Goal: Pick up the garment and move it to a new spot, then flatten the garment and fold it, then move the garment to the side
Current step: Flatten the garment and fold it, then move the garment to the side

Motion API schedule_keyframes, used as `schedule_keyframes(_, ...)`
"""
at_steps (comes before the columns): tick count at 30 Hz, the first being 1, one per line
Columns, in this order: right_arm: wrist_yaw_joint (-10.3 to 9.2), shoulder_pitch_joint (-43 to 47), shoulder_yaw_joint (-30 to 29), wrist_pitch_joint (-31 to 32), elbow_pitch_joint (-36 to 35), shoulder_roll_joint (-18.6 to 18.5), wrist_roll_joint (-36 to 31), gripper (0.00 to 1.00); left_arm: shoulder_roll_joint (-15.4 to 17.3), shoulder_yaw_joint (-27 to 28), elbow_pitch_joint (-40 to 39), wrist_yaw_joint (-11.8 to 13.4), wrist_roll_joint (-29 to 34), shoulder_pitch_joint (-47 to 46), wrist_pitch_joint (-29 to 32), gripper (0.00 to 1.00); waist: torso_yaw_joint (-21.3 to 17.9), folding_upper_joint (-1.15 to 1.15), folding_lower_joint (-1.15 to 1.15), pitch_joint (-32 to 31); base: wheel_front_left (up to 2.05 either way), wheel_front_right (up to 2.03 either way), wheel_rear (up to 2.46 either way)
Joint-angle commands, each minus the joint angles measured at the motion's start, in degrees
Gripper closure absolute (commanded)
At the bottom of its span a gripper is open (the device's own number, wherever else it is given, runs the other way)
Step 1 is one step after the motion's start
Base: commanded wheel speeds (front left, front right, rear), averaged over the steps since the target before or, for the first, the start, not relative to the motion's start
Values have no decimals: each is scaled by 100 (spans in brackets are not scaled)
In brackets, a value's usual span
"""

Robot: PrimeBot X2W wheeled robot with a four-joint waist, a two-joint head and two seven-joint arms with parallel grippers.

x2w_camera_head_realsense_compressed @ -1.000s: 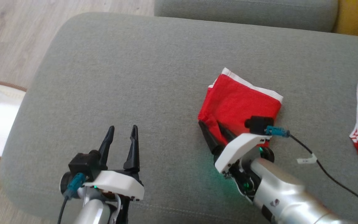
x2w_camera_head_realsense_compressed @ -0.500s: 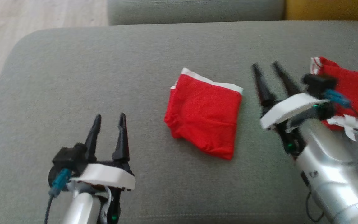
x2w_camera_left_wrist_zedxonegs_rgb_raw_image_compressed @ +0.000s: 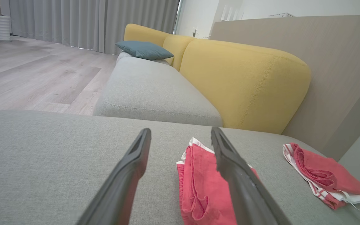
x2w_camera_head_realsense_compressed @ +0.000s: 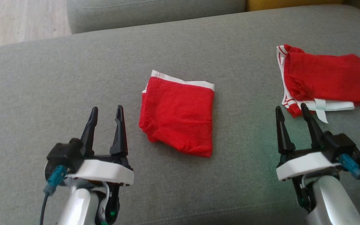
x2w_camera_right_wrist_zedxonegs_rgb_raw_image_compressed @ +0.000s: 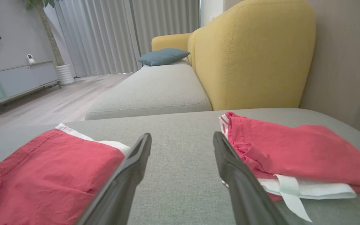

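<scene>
A folded red garment with a white band [x2w_camera_head_realsense_compressed: 178, 114] lies flat on the grey sofa seat [x2w_camera_head_realsense_compressed: 73, 78], between my two grippers. It appears in the left wrist view as a red fold [x2w_camera_left_wrist_zedxonegs_rgb_raw_image_compressed: 198, 184] behind the right finger, and at the lower left of the right wrist view [x2w_camera_right_wrist_zedxonegs_rgb_raw_image_compressed: 48, 175]. My left gripper [x2w_camera_head_realsense_compressed: 106, 114] stands open to its left, with nothing between the fingers. My right gripper [x2w_camera_head_realsense_compressed: 291, 113] is open at the lower right, apart from the garment, its tips close to a second red garment [x2w_camera_head_realsense_compressed: 323, 78].
The second red garment with white striped trim [x2w_camera_right_wrist_zedxonegs_rgb_raw_image_compressed: 292, 156] lies at the right of the seat, also seen from the left wrist [x2w_camera_left_wrist_zedxonegs_rgb_raw_image_compressed: 320, 173]. A yellow sofa back [x2w_camera_right_wrist_zedxonegs_rgb_raw_image_compressed: 252, 53] and another grey seat [x2w_camera_left_wrist_zedxonegs_rgb_raw_image_compressed: 155, 90] with a blue cushion [x2w_camera_left_wrist_zedxonegs_rgb_raw_image_compressed: 144, 49] lie beyond. Wooden floor [x2w_camera_head_realsense_compressed: 17, 22] is at far left.
My right gripper has moved away from the folded garment and drawn back to the right, open. The head camera has swung, shifting the whole picture left. The left gripper has moved too.
</scene>
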Motion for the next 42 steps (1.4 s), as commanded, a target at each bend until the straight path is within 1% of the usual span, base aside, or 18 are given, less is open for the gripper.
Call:
schedule_keyframes(1,39,-42,120,-54,-249,42,51,0,15,201,-229,-18,39,-194,-70,0,-38,0,0,0,0,0,0)
schedule_keyframes(9,39,204,126,-54,-507,46,203,0,15,176,-239,-34,1,-108,-70,0,-100,0,0,4,0,0,0)
schedule_keyframes(18,39,231,147,-43,-417,47,247,0,15,94,-230,-55,-15,-152,-70,0,86,0,0,77,0,0,0)
schedule_keyframes(21,39,169,329,35,-360,47,477,0,15,19,-200,-62,-12,-196,-70,0,222,0,0,179,0,0,0)
schedule_keyframes(25,39,-9,788,286,-226,47,1008,0,15,-79,-163,-49,-19,-275,-70,0,455,0,0,352,0,0,0)
schedule_keyframes(28,39,-212,1054,504,21,47,1385,0,15,-164,-137,-38,-34,-345,-70,0,676,0,0,489,0,0,0)
schedule_keyframes(29,39,-212,1054,504,21,47,1385,0,15,-164,-137,-38,-34,-345,-70,0,676,0,0,489,0,0,0)
schedule_keyframes(35,39,-713,1218,722,820,48,2011,0,15,-311,-97,-11,-71,-452,-70,0,1150,0,0,687,0,0,0)
schedule_keyframes(38,39,-972,1180,754,1300,48,2143,0,15,-355,-96,15,-79,-474,-70,0,1355,0,0,758,0,0,0)
schedule_keyframes(39,39,-1138,1180,748,1596,48,2187,0,15,-371,-100,27,-85,-482,-70,0,1463,0,0,795,0,0,0)
schedule_keyframes(42,39,-1359,1218,726,1967,48,2248,0,15,-377,-111,37,-86,-494,-70,0,1577,0,0,847,0,0,0)
